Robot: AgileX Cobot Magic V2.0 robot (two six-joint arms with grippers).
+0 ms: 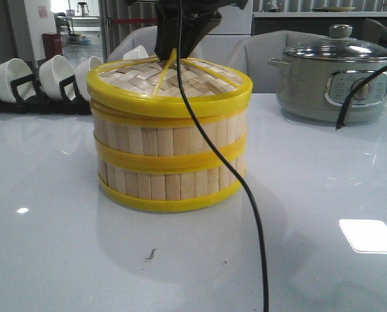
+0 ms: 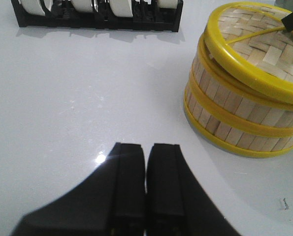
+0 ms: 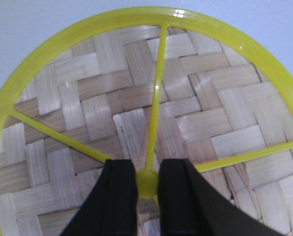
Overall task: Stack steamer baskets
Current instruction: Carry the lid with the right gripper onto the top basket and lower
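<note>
Two steamer baskets stand stacked in the middle of the table, the upper basket (image 1: 170, 138) (image 2: 224, 92) on the lower basket (image 1: 170, 184) (image 2: 235, 133). A woven bamboo lid (image 1: 180, 84) (image 3: 210, 123) (image 2: 254, 44) with a yellow rim lies on top of the stack. From above, my right gripper (image 1: 173, 51) (image 3: 146, 166) is shut on the lid's small yellow knob (image 3: 147, 183). To the left of the stack, my left gripper (image 2: 146, 147) hangs shut over bare table, holding nothing.
A grey-green electric pot (image 1: 333, 81) stands at the back right. A black rack of white cups (image 1: 37, 81) (image 2: 97, 12) runs along the back left. A black cable (image 1: 245, 188) hangs in front of the stack.
</note>
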